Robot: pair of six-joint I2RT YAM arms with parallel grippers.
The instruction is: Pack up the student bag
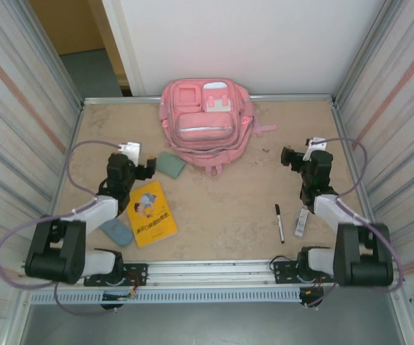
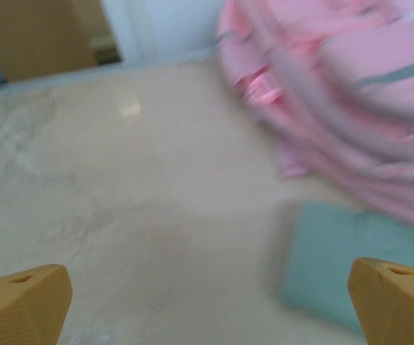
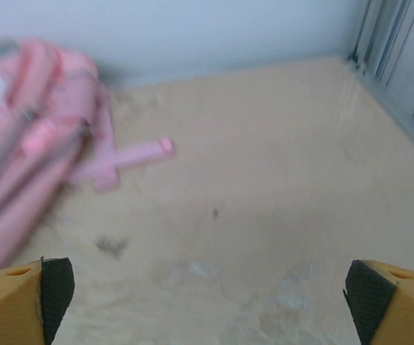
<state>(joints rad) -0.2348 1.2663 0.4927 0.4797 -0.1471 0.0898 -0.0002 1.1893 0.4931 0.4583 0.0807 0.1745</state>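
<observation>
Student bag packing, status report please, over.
Left gripper open, empty. Right gripper open, empty. Student bag lying at far edge of table, untouched. Green pad between left gripper and bag; yellow book, black marker unpacked.

Beige tabletop, white back wall, corrugated metal side panels.

Nothing can be read. The yellow book, near left on the counter, bears dark cover characters too small to make out. The white patch on the student bag is likewise too small to tell.
</observation>
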